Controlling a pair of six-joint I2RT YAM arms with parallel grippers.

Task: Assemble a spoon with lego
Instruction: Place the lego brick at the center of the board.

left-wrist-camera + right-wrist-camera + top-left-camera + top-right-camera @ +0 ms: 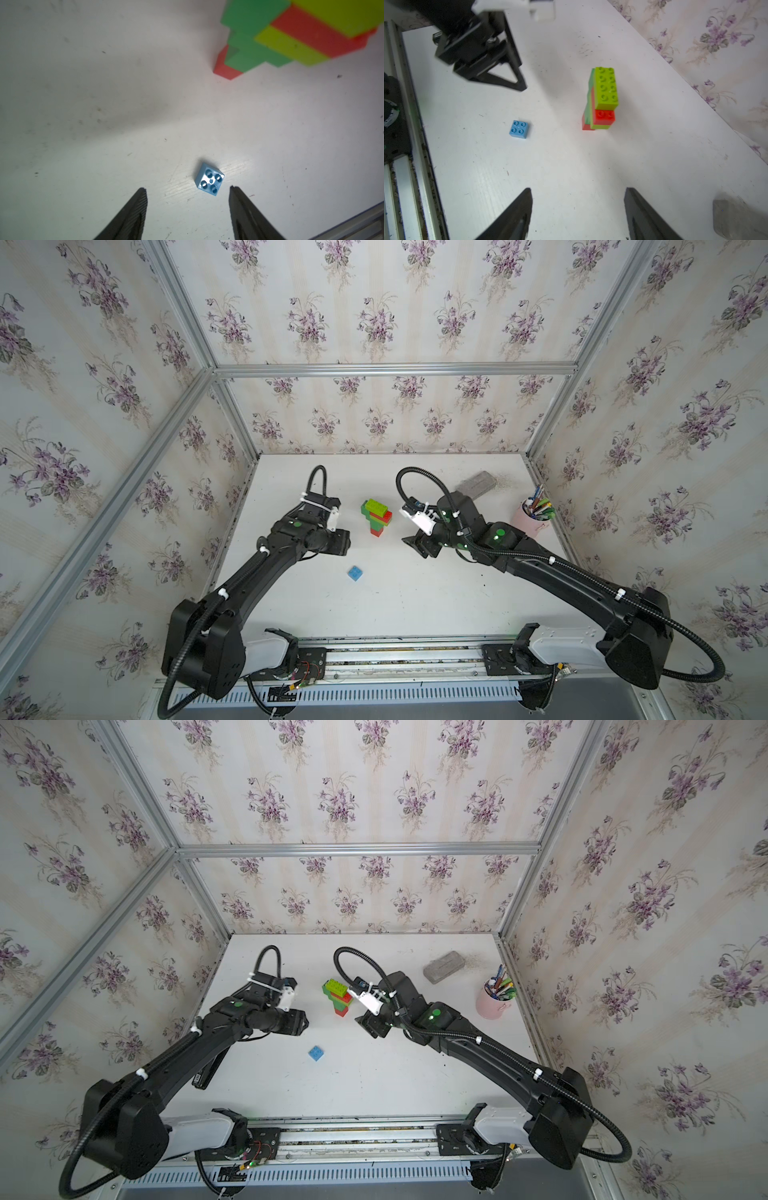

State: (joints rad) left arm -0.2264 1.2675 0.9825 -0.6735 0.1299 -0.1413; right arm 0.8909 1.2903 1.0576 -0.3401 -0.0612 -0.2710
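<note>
The spoon (pixel 376 516) (pixel 338 996) stands mid-table as a stepped stack of red, dark green and lime lego; it also shows in the left wrist view (pixel 291 35) and the right wrist view (pixel 604 97). A small blue brick (pixel 355 573) (pixel 316 1053) lies alone, studs up, nearer the front. My left gripper (pixel 188 188) hangs open above the table, and the blue brick (pixel 209 179) lies just past its fingertips, touching neither. My right gripper (pixel 578 188) is open and empty to the right of the spoon, with the blue brick (pixel 518 129) well ahead of it.
A grey block (pixel 476 483) lies at the back right of the white table (pixel 415 605). A pink cup of pens (pixel 534 516) stands by the right wall. A black object (pixel 205 1073) lies at the left edge. An aluminium rail (pixel 395 659) runs along the front.
</note>
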